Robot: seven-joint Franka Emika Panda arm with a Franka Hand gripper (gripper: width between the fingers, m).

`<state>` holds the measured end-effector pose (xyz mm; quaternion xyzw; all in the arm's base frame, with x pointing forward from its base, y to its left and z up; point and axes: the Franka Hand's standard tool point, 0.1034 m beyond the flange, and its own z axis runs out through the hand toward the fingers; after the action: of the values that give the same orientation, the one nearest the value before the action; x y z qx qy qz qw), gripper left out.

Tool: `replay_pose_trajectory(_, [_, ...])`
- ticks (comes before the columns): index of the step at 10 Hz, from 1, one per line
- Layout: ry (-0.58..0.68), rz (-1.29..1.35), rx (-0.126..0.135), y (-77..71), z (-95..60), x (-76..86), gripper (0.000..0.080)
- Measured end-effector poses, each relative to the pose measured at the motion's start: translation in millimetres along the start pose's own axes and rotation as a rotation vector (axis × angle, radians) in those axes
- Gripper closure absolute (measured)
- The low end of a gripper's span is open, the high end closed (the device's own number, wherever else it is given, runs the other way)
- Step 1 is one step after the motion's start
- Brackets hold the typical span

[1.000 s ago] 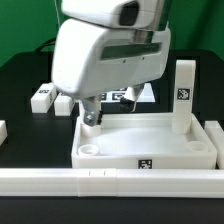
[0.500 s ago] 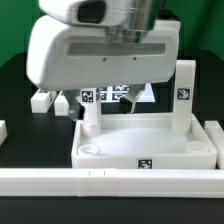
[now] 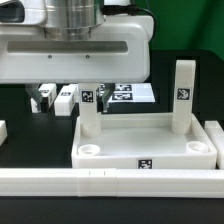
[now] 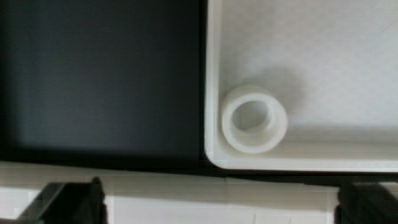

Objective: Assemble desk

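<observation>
Smooth white rimmed tabletop (image 3: 110,160) has round corner sockets (image 3: 89,149).

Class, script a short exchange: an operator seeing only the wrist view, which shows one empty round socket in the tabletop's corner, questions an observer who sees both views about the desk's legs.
Operator: How many legs stand in the tabletop?
Observer: Two stand upright at its far corners: one leg on the exterior view's left, the other leg on its right.
Operator: Where are the rest?
Observer: Two loose legs lie on the black table beyond the tabletop, beside the marker board.
</observation>
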<state>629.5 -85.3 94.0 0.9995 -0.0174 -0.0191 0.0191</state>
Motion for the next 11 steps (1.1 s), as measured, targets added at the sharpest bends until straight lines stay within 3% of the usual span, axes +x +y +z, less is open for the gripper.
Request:
replay_pose_trajectory(1, [-0.001,0.032,0.000,1.2,0.3,-0.2,0.0151])
replay_pose_trajectory(2, [-0.012,0.079,0.038,12.8,-1.2,-3.7,0.0151])
replay_pose_trajectory(3, [-0.013,0.144,0.069,36.3,-2.4,-8.7,0.0151])
replay_pose_trajectory(6, [-0.036,0.202,0.110,73.6,7.3,-37.8,0.0151])
replay_pose_trajectory(10, [-0.019,0.204,0.105,72.9,8.1,-36.1,0.0151])
replay_pose_trajectory(11, [-0.031,0.248,0.131,83.6,9.6,-44.5,0.0151])
